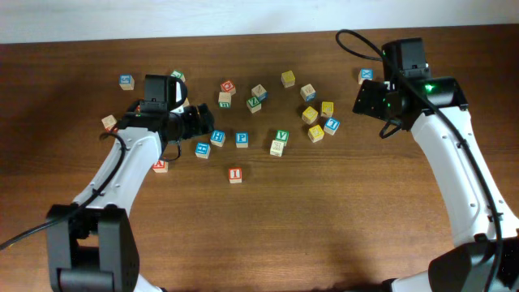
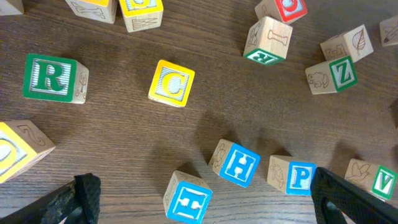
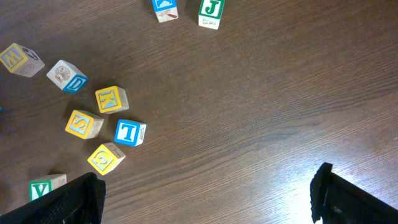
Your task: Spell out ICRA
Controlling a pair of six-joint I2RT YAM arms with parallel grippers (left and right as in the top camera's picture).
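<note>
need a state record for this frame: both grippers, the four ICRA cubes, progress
left gripper: open, empty, above scattered cubes
right gripper: open, empty, right of the cluster
I cube: red, alone below the cluster
A cube: red, beside the left arm; letter too small to read
C cube: yellow, loose
R cube: green, left of the C cube, apart from it
progress: none lined up yet

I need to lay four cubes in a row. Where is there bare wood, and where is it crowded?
Bare: the near half of the table, from below the red I cube across to the right arm. Crowded: the far band, from the H cube to the T cube.
</note>
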